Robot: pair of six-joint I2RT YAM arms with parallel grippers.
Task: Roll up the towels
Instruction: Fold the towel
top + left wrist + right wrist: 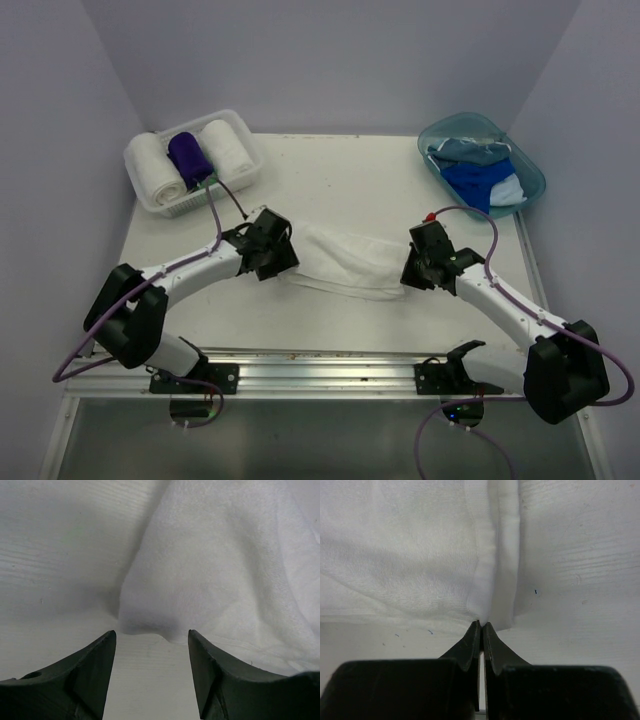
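My left gripper (151, 642) stands released, jaws well apart, right at the left end of the white towel (345, 262) – a raised fold of the cloth sits just ahead of the gap, with nothing held between the fingers. My right gripper (481, 626) is clenched at the towel's right end, its tips pressed together against the folded hem; whether any cloth is caught between them I cannot tell. The towel itself lies loosely spread between my two arms on the table (330, 180). Beyond its left end, farther from me, the basket (137, 150) holds two rolled white towels (157, 170) with a purple towel (188, 155) between them. Beyond its right end, the tub (535, 180) holds a royal blue towel (472, 183) and a pale blue towel (468, 150) – both crumpled.
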